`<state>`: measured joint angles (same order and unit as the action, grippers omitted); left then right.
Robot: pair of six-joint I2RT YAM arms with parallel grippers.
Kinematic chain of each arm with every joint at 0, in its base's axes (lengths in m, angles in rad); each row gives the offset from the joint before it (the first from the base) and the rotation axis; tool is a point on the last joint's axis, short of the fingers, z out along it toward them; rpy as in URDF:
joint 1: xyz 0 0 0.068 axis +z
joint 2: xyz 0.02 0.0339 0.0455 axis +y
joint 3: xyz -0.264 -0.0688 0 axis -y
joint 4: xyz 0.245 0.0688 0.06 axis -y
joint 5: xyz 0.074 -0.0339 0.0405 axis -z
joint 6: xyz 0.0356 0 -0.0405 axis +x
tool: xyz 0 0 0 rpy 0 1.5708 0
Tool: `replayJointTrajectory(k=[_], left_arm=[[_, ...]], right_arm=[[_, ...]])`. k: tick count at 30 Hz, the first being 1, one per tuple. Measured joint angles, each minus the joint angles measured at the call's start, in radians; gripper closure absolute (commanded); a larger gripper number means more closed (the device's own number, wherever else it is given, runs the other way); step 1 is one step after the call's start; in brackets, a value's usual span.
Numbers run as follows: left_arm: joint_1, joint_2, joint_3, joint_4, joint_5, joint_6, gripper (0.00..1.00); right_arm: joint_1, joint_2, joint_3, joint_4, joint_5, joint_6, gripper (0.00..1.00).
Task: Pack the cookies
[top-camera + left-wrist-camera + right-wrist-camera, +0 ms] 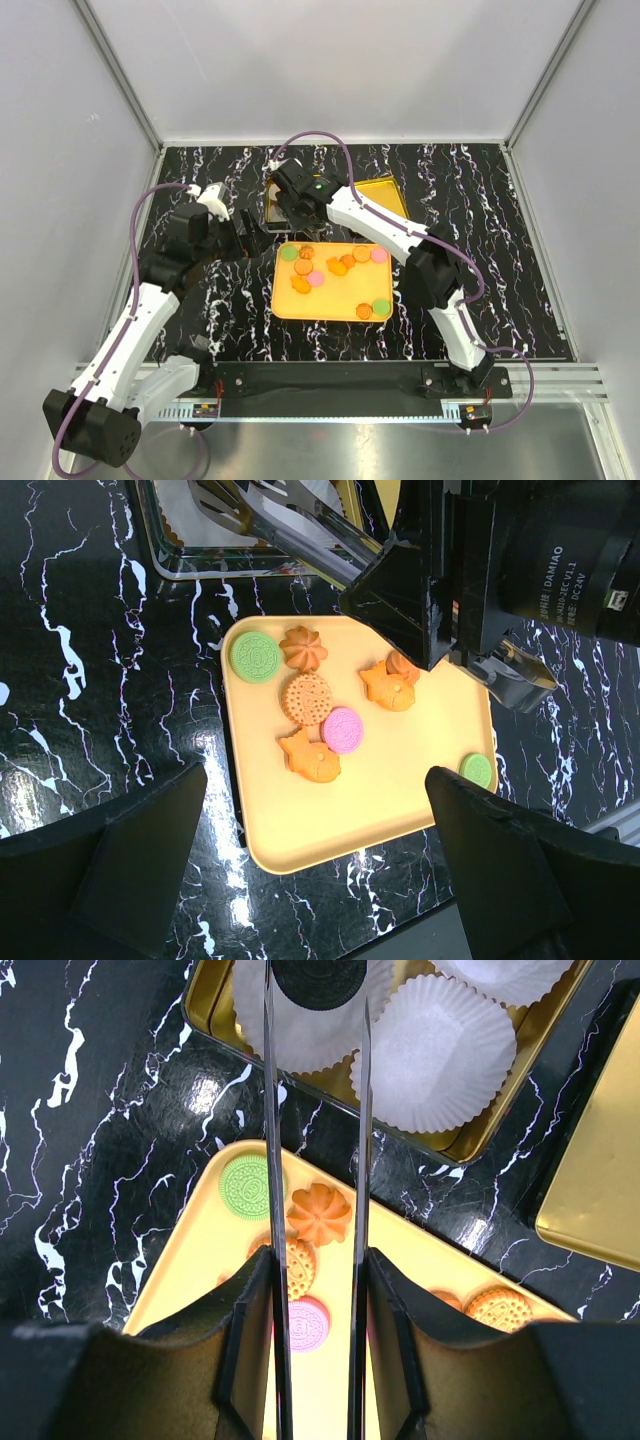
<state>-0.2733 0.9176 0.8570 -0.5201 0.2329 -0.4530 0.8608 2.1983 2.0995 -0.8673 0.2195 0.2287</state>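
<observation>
The black cookie (320, 990) sits at the far end of the right tool (317, 972), over the middle of a white liner (300, 1045) in the near corner of the gold tin (205, 1005). The tool's two long blades lie against opposite edges of the cookie and appear clamped on it. Their long axis runs straight from the yellow tray (195, 1260) across a strip of worktop (120, 1110) to the tin, so the cookie lies dead ahead of the tool, with the liner directly beneath. The likely next move is only a release, perhaps after a small drop.

The other cookies (310, 698) lie loose on the tray. The left tool (330, 865) hangs over the worktop, to the left of the tray's far left corner, its fingers wide apart and empty. It is farther from the tin than the right tool.
</observation>
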Motion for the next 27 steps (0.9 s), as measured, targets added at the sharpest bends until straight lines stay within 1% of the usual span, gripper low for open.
replayJointTrajectory(k=[19,22,23,27], left_arm=[[0.0,0.0,0.0,0.0,0.0,0.0,0.01],[0.0,0.0,0.0,0.0,0.0,0.0,0.01],[0.0,0.0,0.0,0.0,0.0,0.0,0.01],[0.0,0.0,0.0,0.0,0.0,0.0,0.01]], right_arm=[[0.0,0.0,0.0,-0.021,-0.003,0.011,0.53],[0.0,0.0,0.0,-0.021,-0.003,0.011,0.51],[0.0,0.0,0.0,-0.021,-0.003,0.011,0.48],[0.0,0.0,0.003,-0.029,-0.004,0.011,0.48]])
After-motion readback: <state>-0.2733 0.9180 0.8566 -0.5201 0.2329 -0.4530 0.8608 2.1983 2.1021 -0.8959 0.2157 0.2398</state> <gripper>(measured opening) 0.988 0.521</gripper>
